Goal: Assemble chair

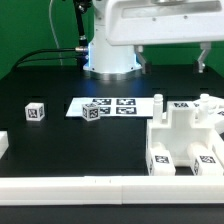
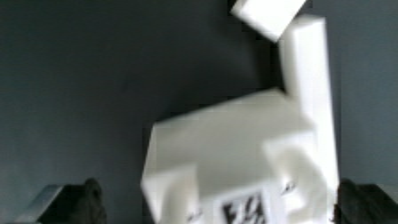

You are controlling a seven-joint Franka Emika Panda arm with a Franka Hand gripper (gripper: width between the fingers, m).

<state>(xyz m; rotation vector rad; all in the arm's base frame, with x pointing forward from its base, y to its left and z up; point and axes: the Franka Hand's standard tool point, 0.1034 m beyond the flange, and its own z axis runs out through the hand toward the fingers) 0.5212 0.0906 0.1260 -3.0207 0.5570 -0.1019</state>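
The partly joined white chair, blocky slabs and bars with black-and-white tags, stands on the black table at the exterior view's right. Two small white tagged cubes lie apart toward the left and middle. Two small white pegs stick up from the chair. My gripper hangs above the chair, open and empty, its dark fingers spread wide. In the blurred wrist view the chair fills the space below, with my gripper open and a finger on each side of it.
The marker board lies flat behind the middle cube. A long white border rail runs along the front edge, and a short white piece sits at the left edge. The robot base stands at the back.
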